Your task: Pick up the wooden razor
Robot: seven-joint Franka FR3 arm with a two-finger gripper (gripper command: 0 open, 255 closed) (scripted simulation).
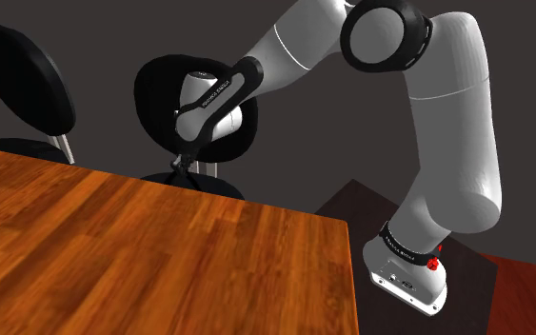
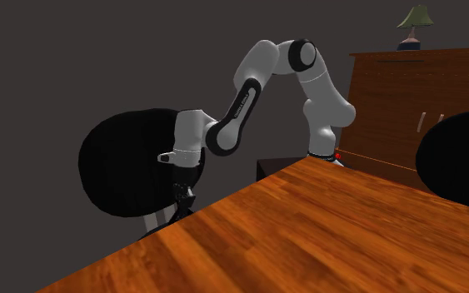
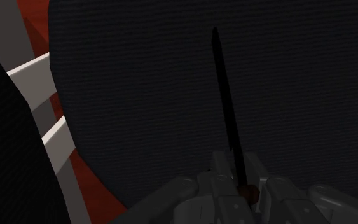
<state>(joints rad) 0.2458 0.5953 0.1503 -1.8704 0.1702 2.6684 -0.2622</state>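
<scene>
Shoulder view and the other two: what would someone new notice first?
The white arm arches past the far edge of the glossy wooden table, its gripper down at a black chair. In the wrist view, a thin dark razor lies across the chair seat, one end apparently clasped by the gripper.

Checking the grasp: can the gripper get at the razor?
Probably yes: the gripper looks to have its fingers closed on the thin dark razor over the chair seat; nothing lies between.
</scene>
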